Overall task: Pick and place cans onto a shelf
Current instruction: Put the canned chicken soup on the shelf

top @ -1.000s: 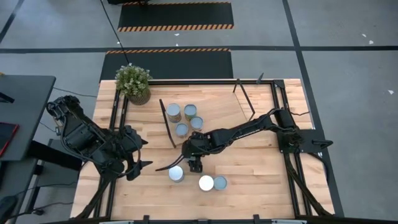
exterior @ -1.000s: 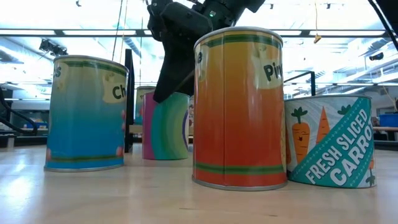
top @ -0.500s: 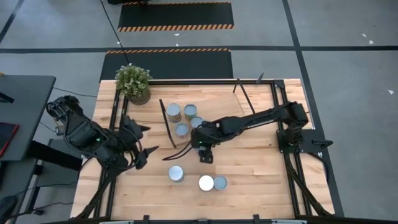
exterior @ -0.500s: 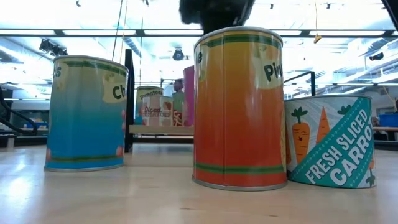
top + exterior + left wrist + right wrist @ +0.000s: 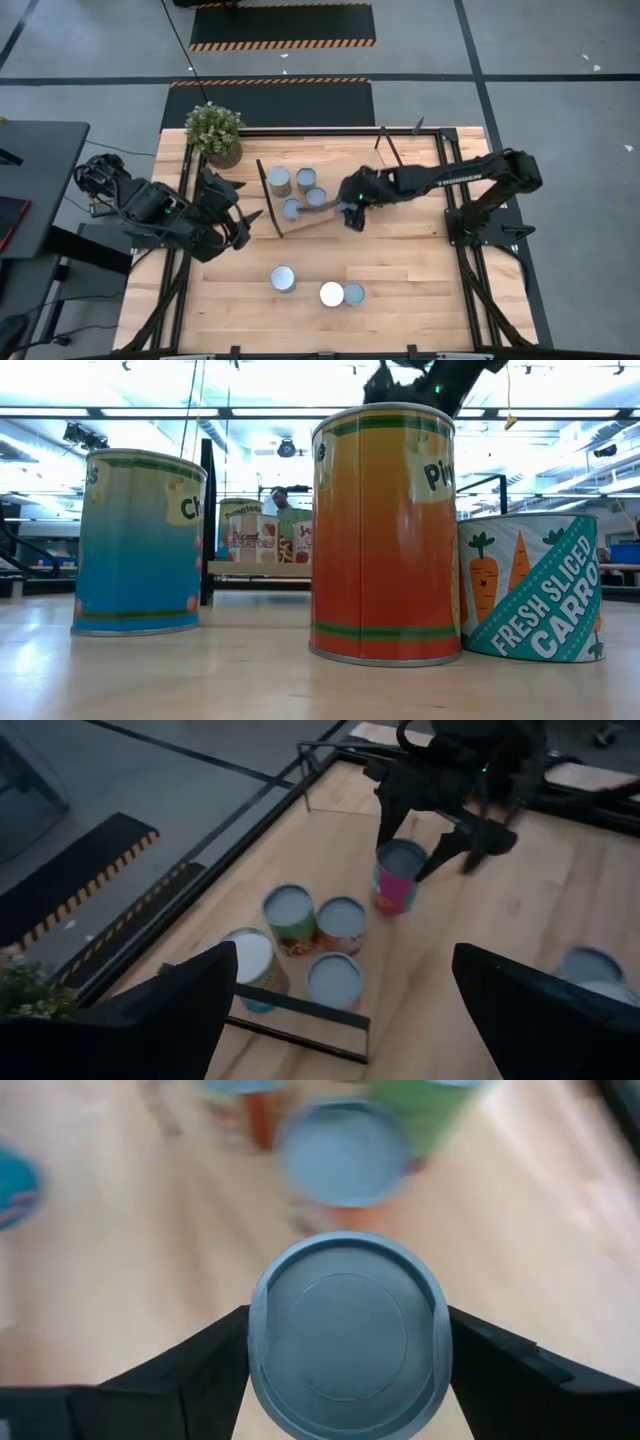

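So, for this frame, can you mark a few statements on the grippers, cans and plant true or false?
1. The right gripper grips a can. True.
2. The left gripper holds a can too. False: it is open and empty, at the table's left side.
3. Three cans stand on the table in front of the shelf. True.
4. The plant lies toppled among those three cans. False: it stands upright at the far left corner.
5. The shelf has no cans on it. False: four cans stand grouped there, near the gripped one.
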Motion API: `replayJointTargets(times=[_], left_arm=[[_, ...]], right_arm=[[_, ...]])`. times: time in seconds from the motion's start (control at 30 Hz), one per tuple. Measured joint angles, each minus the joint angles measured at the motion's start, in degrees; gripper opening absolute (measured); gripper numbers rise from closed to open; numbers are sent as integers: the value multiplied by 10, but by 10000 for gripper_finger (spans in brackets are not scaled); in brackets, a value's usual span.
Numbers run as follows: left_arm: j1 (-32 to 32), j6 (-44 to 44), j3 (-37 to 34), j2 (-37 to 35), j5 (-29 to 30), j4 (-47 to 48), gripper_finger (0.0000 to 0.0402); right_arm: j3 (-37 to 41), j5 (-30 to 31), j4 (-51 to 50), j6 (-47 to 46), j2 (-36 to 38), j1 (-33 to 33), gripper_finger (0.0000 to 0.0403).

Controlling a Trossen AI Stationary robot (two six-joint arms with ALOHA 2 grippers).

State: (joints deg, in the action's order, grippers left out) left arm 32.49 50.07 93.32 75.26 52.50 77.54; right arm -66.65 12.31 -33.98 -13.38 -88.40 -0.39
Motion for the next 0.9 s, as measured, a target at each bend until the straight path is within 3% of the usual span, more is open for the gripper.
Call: replayJointTargets(times=[0.2, 0.4, 0.63, 0.9], left_arm=[[-26, -5, 0, 0, 11, -14, 375], [-43, -3, 0, 0, 11, -15, 375], [-44, -2, 0, 0, 11, -15, 375], [-44, -4, 0, 0, 11, -11, 375]], right_arm=[[9, -5, 29, 61, 7, -89, 302], [10, -85, 79, 100, -6, -138, 302], [10, -128, 89, 94, -6, -131, 302], [10, -136, 91, 84, -6, -98, 302]])
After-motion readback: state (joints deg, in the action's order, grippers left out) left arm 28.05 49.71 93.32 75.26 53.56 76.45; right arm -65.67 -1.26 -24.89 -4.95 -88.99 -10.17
